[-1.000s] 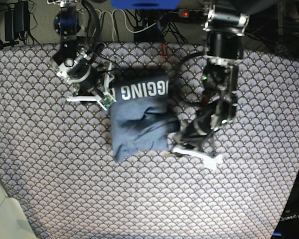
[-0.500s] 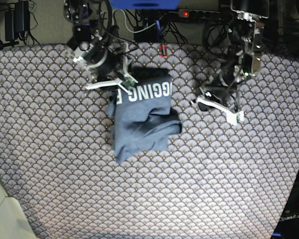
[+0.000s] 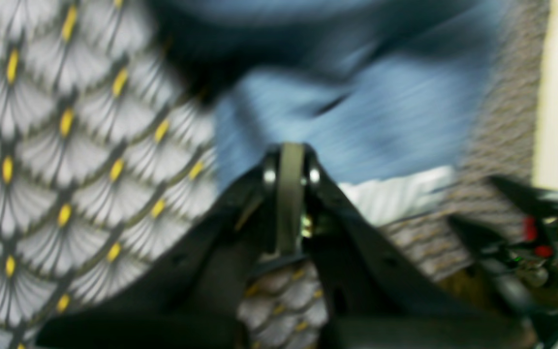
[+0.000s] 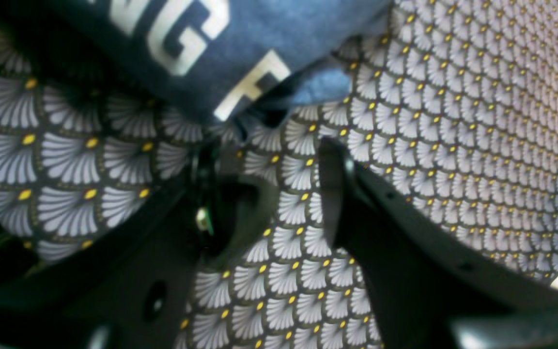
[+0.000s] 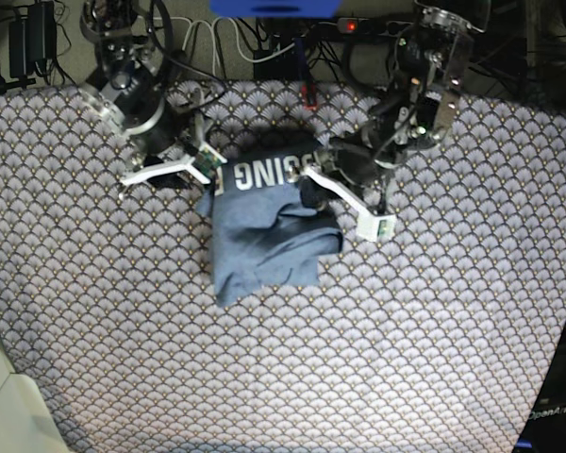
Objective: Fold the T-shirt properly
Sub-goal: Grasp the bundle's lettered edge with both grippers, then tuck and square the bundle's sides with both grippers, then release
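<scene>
The T-shirt (image 5: 269, 222) lies folded, still lumpy, at upper centre of the patterned cloth (image 5: 434, 340). The bundle would best be squared by pressing its loose lower flap flat. The right gripper (image 4: 264, 184), upper left in the base view, is held open and empty beside the lettering. The left gripper (image 3: 291, 165) is closed, empty. Its view is blurred; fold edges cannot be resolved.

Motion blur smears the T-shirt (image 3: 356, 126) in the left wrist view, hiding its lettering.
</scene>
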You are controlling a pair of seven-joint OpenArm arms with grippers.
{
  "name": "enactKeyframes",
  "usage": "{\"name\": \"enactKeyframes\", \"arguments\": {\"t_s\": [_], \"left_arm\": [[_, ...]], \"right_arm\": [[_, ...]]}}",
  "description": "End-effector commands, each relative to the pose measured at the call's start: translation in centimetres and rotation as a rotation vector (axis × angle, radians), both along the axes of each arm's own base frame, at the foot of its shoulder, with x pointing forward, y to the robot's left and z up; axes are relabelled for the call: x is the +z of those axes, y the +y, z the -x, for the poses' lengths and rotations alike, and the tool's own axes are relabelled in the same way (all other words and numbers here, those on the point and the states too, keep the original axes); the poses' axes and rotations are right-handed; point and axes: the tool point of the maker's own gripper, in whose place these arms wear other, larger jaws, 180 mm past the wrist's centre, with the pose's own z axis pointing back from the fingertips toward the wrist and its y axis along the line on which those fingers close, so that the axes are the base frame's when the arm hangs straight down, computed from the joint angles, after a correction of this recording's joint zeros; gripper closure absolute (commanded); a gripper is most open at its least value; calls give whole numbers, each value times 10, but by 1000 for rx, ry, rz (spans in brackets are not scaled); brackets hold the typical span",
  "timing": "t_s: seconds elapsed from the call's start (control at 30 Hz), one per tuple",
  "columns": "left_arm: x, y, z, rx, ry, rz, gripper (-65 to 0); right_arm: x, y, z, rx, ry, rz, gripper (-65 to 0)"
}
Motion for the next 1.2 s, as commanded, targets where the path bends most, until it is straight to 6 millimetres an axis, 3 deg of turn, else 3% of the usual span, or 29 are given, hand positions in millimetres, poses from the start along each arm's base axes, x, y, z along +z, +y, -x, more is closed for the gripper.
{"name": "enactKeyframes", "arguments": {"t_s": [0.0,0.33,0.7,0.87,1.03,1.17], "left_arm": [[13,0,-9,0,-45,6,-2],[30,28,-26,84,-93,9,-2],[29,32,-42,100,-102,-2,-2],[21,29,-54,110,-80,5,-2],[14,19,-65,120,-54,29,-2],[7,6,-70,101,-33,36,-2]], "right_arm": [[9,4,-5,8,-33,-20,-262],[42,53,-20,67,-165,-232,-261],[57,85,-26,82,-195,-339,-262],[32,86,-26,83,-130,-330,-250],[11,82,-32,83,-82,-304,-152],[2,81,-36,82,-63,-296,-124]]}}
